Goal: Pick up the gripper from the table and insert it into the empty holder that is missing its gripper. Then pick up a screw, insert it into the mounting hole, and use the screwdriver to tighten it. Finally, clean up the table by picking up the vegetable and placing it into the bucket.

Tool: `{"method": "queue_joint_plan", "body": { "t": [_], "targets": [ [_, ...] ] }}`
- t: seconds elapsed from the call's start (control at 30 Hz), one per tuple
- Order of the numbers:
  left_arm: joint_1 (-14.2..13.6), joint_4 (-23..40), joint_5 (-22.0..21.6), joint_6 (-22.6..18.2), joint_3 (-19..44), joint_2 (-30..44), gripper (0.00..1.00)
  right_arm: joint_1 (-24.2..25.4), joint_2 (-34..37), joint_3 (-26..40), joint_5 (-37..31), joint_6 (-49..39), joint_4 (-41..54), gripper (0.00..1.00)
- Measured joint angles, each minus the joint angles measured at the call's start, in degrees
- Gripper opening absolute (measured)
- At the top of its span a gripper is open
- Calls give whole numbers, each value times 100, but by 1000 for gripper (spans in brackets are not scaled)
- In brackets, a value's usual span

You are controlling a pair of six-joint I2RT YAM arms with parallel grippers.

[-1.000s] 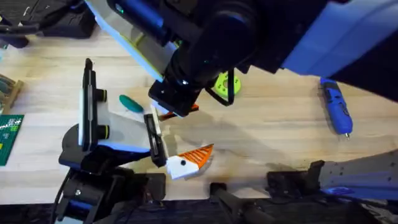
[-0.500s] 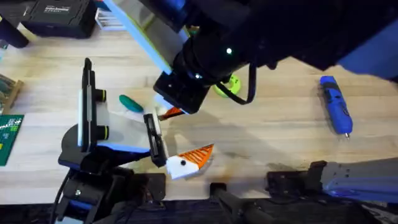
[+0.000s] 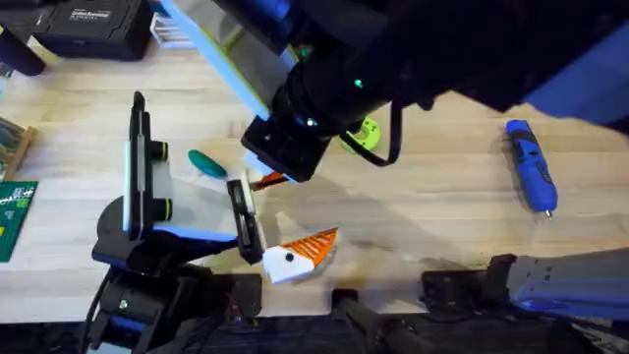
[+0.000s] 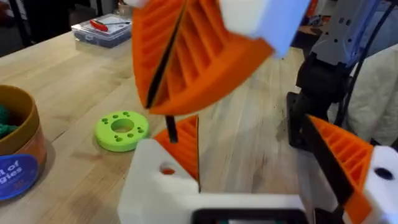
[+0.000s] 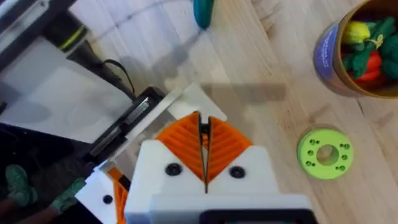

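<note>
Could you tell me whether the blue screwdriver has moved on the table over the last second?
No. The screwdriver lies at the same spot near the table's right edge, same angle, untouched.

Open desk (image 3: 432, 211) lies between the blue screwdriver (image 3: 531, 165) near the right edge and the white holder (image 3: 201, 211), where the right arm (image 3: 334, 88) crowds the middle.
</note>
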State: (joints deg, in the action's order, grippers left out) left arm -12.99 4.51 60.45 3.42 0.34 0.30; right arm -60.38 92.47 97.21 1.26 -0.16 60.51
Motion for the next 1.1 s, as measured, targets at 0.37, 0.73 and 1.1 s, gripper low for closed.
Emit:
{"method": "queue_joint_plan", "body": {
  "t": [0.37,0.73,1.1],
  "targets": [
    [1,0,1,0,0,2,987,-37,166,0,11,17,-23,6],
    [1,0,0,0,0,2,985,-57,281,0,9,17,-26,6],
    [2,42,0,4,0,2,985,-57,478,0,9,13,-15,6]
  ]
}}
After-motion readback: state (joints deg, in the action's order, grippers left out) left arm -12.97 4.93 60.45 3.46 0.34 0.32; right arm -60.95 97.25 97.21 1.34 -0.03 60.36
